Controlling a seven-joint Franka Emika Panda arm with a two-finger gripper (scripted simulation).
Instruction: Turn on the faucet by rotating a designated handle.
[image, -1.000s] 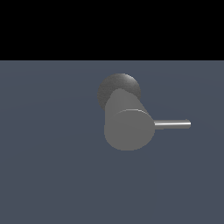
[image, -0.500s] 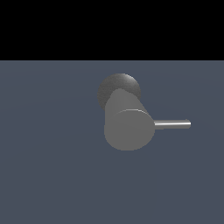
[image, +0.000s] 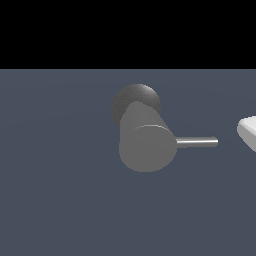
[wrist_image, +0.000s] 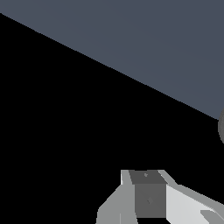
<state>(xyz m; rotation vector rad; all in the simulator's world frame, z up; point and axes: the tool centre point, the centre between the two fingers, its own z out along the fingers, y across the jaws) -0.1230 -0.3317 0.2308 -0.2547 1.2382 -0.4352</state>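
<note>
The faucet (image: 146, 141) is a thick grey cylinder whose flat round face turns toward the exterior camera, with a darker dome (image: 136, 100) behind it. Its handle (image: 197, 143), a thin metallic rod, sticks out level toward the exterior view's right. A white part of my hand (image: 248, 132) shows at that view's right edge, a short gap beyond the rod's tip and touching nothing. In the wrist view my gripper (wrist_image: 148, 192) appears only as pale and grey blocks at the picture's edge. I cannot make out how its jaws stand. A grey sliver of the faucet (wrist_image: 222, 127) peeks in there.
The faucet stands on a flat blue-grey floor (image: 60, 190). Black background fills the space beyond the floor's far edge.
A white part of my hand has come into the exterior view at its right edge. The faucet and its handle have not moved.
</note>
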